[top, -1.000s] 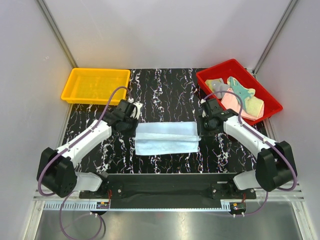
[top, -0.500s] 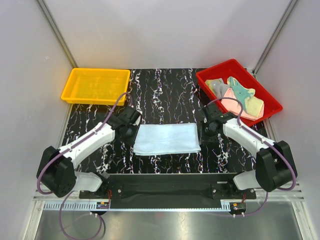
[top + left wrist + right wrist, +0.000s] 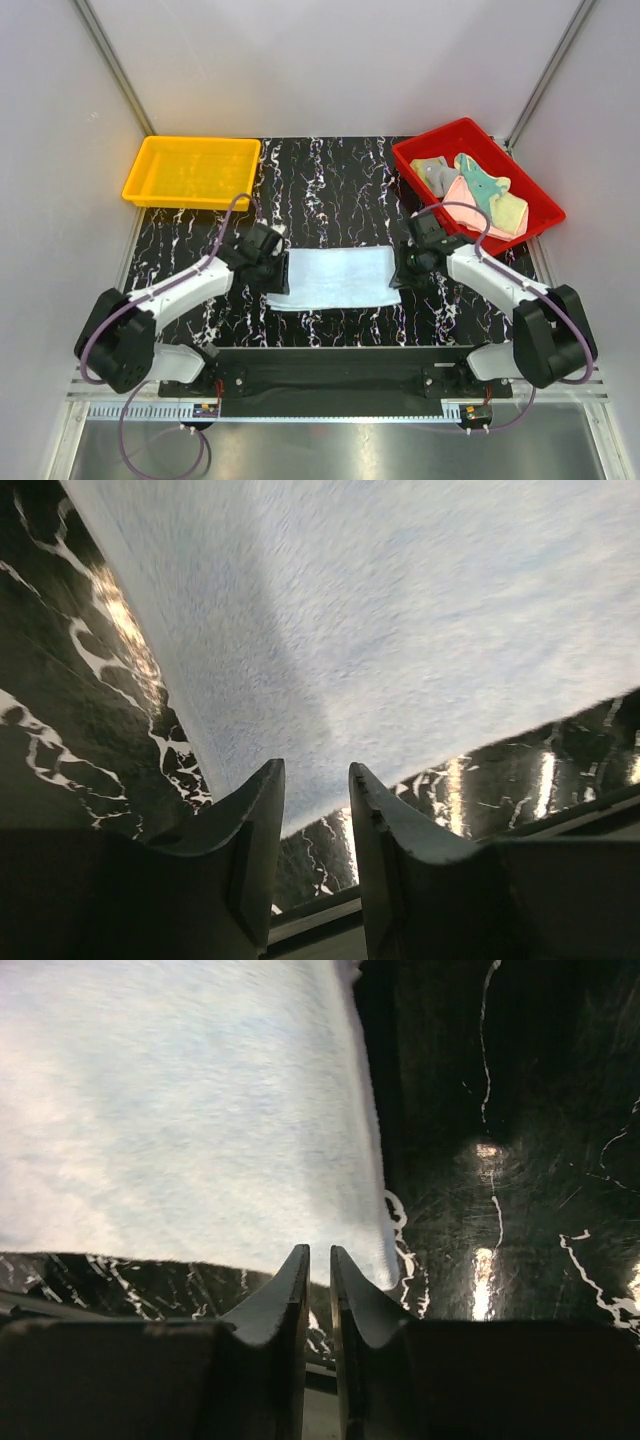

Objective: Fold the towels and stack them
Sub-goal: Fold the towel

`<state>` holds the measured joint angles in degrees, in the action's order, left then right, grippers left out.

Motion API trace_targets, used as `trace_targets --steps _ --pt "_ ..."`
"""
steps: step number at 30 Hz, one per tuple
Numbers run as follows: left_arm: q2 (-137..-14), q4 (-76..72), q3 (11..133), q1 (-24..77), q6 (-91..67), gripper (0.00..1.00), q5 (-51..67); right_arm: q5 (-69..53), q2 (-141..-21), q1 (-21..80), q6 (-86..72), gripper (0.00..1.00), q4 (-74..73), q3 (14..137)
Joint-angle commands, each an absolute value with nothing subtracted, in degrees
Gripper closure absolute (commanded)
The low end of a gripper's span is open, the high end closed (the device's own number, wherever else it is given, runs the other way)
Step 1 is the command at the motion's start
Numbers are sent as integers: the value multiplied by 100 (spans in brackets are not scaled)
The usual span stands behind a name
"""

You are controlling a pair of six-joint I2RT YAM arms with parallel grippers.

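one light blue towel (image 3: 335, 278) lies flat at the middle of the black marbled counter (image 3: 340, 190), between two arms. the left gripper (image 3: 275, 272) sits low at the towel's near left corner, its fingers (image 3: 255, 825) a narrow gap apart with nothing clearly held. the right gripper (image 3: 405, 270) is at the near right corner, fingers (image 3: 285, 1295) almost together (whether they pinch the cloth, i cannot tell). there are two bins at the back: one yellow bin (image 3: 190, 172) on the left and one red bin (image 3: 430, 137) on the right, holding a heap of towels (image 3: 470, 195) in pink, teal, grey and yellow.
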<state>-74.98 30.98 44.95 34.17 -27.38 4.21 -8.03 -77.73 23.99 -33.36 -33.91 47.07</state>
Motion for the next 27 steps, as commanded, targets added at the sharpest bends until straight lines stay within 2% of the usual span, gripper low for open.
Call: trace_targets --steps 1,4,10,15,17,23,27 --pt "-7847 2339 4114 3428 -3243 63 685 -677 -8094 2434 -3761 80 -2752 4377" --pt "-7980 2355 3938 3436 -3401 62 440 -527 -8323 2435 -3779 80 -2724 4368" --pt "-7894 3514 4894 3437 -3340 58 -246 -369 -8095 2435 -3700 80 -3050 4894" --pt "-7778 3551 5501 3358 -3034 42 -255 -81 -8401 2435 -3455 79 -2569 5334" --pt "-8155 3332 5695 3122 -2788 40 -37 358 -8716 2426 -3279 77 -1841 5335" --pt "-9315 3103 6029 2532 -2532 40 413 817 -10035 2320 -3086 78 -2321 6372" --pt "-9913 3759 6757 2435 -2259 40 291 940 -10301 2303 -2945 77 -2399 6644"
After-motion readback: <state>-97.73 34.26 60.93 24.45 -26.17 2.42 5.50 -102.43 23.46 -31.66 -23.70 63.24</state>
